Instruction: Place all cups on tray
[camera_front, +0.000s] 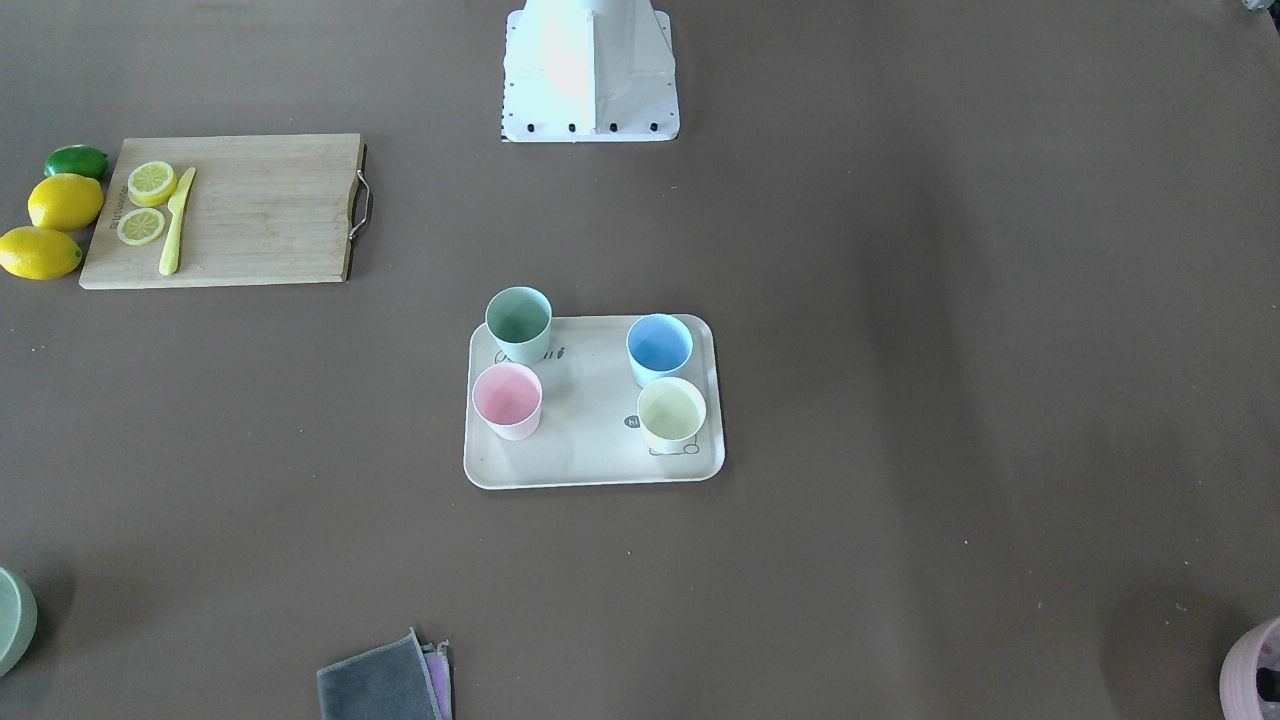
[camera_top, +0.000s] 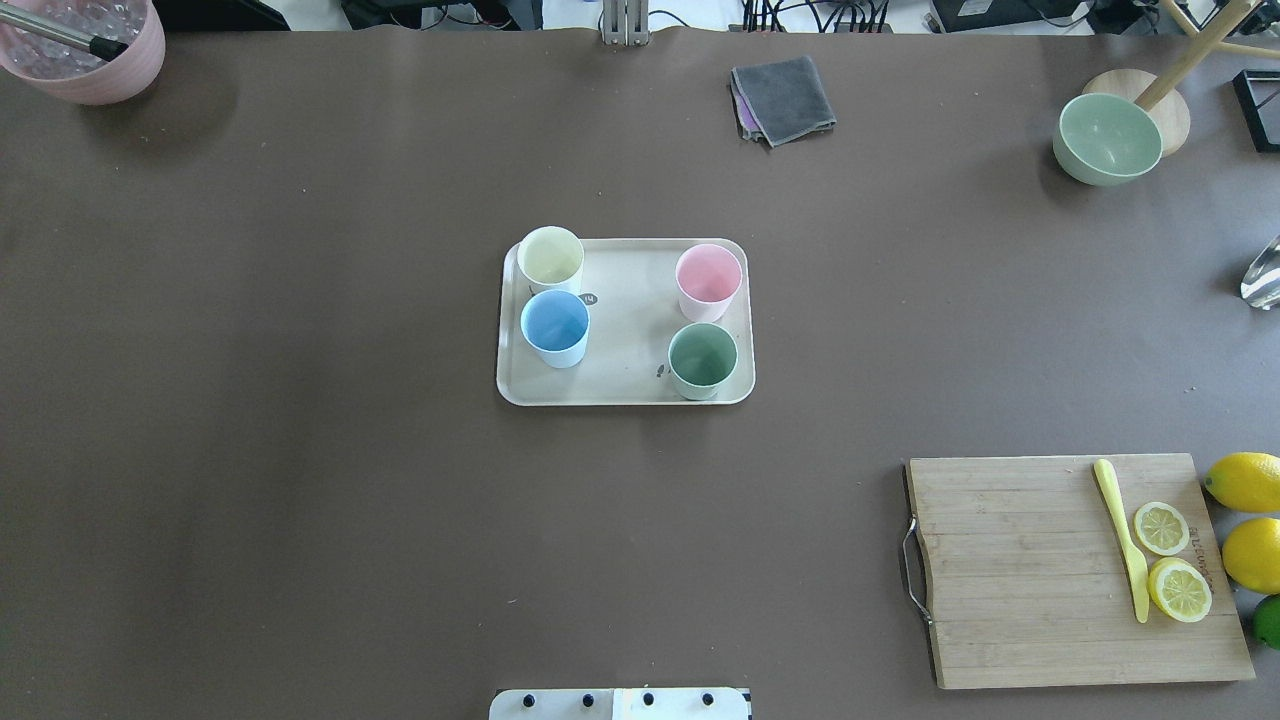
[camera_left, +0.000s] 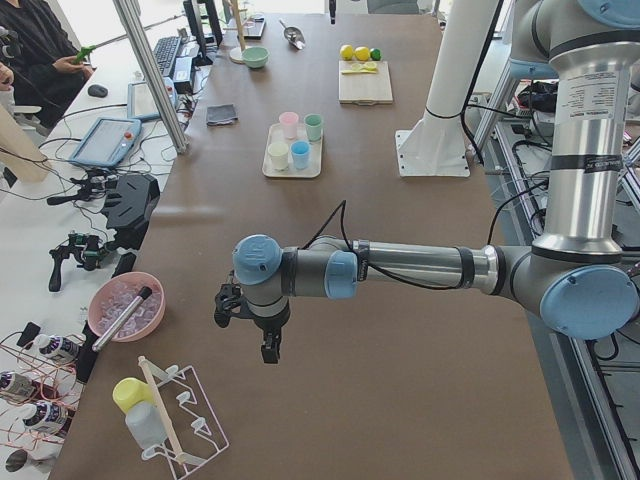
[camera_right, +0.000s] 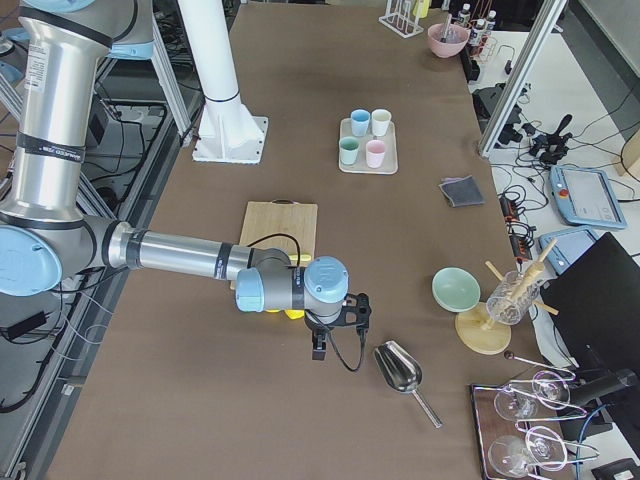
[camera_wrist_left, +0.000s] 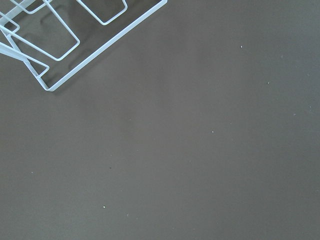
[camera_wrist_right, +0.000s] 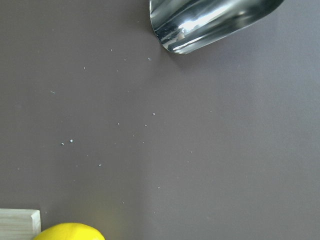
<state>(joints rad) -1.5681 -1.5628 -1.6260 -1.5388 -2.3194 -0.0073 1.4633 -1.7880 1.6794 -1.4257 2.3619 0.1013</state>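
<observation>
The beige tray (camera_top: 625, 330) lies mid-table and also shows in the front view (camera_front: 590, 440). All four cups stand upright on it: cream-yellow (camera_top: 550, 258), blue (camera_top: 555, 325), pink (camera_top: 708, 278) and sage green (camera_top: 702, 358). In the front view they are green (camera_front: 518, 322), blue (camera_front: 659, 348), pink (camera_front: 507, 399) and yellow (camera_front: 671, 412). My left gripper (camera_left: 265, 345) hangs over the table's left end, far from the tray. My right gripper (camera_right: 318, 350) hangs over the right end. Both show only in side views, so I cannot tell whether they are open.
A wooden cutting board (camera_top: 1030, 570) with a yellow knife, lemon slices and whole lemons is at the near right. A grey cloth (camera_top: 785, 98), green bowl (camera_top: 1107, 138) and mauve pot (camera_top: 85, 45) sit along the far edge. A wire rack (camera_wrist_left: 60, 40) and metal scoop (camera_wrist_right: 210, 22) lie near the grippers.
</observation>
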